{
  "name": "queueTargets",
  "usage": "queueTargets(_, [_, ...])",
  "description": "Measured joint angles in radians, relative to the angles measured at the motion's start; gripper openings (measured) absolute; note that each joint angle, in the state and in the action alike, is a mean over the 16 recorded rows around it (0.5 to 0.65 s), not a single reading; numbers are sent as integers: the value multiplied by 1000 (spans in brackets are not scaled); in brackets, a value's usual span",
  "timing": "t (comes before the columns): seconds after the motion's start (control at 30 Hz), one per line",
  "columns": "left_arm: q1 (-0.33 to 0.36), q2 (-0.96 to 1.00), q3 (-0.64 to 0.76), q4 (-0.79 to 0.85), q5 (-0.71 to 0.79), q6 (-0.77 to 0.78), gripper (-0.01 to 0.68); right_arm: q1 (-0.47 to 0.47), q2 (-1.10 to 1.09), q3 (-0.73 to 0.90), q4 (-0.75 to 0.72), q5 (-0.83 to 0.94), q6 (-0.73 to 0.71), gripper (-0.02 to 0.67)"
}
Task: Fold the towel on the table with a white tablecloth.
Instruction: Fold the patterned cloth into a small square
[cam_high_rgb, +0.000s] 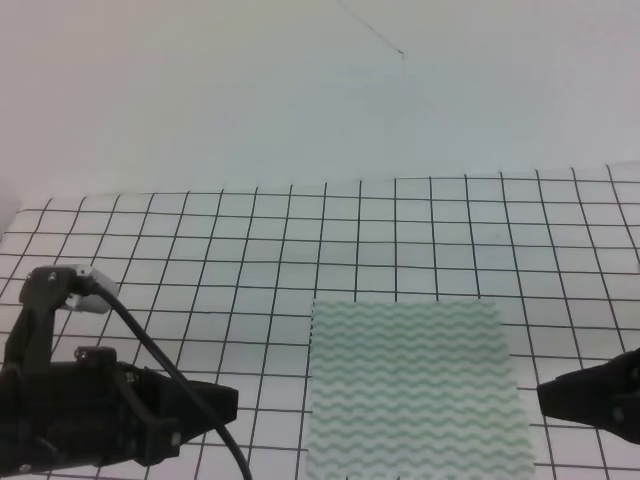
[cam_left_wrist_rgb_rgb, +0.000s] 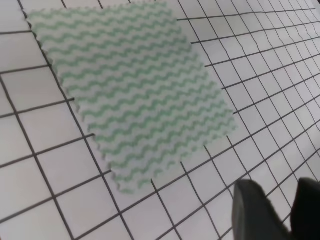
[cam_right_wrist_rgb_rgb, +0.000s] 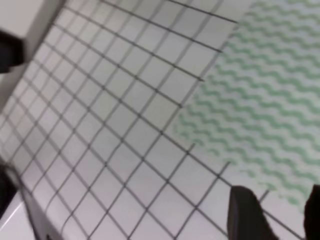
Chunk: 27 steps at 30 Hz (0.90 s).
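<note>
The towel (cam_high_rgb: 415, 390) lay flat and unfolded on the counter (cam_high_rgb: 250, 250), both claws released and empty beside it, so the next move called for gripping an edge.

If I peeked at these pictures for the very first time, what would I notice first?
First, the towel with wavy green stripes, lying flat and unfolded near the front of the table, a bit right of the middle. Next, the white tablecloth with its black squares spreading everywhere under it. Then the two dark robot grippers, the left gripper and the right gripper, waiting on either side of the towel without touching it.
</note>
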Motion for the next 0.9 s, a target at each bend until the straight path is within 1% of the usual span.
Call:
queueTargets(0.3, [0, 1, 0, -7, 2, 5, 176, 6, 224, 0, 16, -39, -36, 310])
queueTargets(0.57, [0, 1, 0, -7, 4, 9, 176, 8, 379, -7, 17, -73, -51, 352])
queueTargets(0.9, [0, 1, 0, -7, 6, 10, 176, 20, 484, -19, -4, -134, -37, 357])
